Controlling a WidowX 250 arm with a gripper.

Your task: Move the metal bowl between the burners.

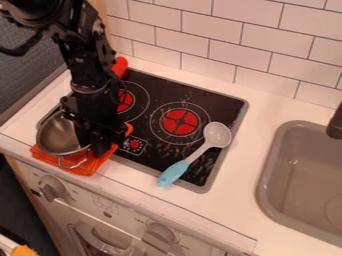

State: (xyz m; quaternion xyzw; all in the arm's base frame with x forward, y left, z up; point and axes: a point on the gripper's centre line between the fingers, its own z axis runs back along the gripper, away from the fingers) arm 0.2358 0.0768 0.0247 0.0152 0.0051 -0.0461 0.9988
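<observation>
Hanging down from the upper left, the pincer (pixel 95 146) sits against the right side of the metal bowl (pixel 59 136); whether it is apart, together or clamped on the rim cannot be told. The bowl is at the front left corner of the stove (pixel 155 80), above an orange cloth (pixel 85 169), its wire handle (pixel 73 163) facing the front edge. It is left of both burners, not between them. The left burner (pixel 125 100) is partly covered by the arm; the right burner (pixel 180 123) is in full view. A spoon (pixel 217 135) lies across the stove's right side, its blue handle toward the front. Right of the stove, the sink (pixel 266 192) is set into the white table (pixel 230 215). A tiled wall (pixel 224 52) stands behind.
</observation>
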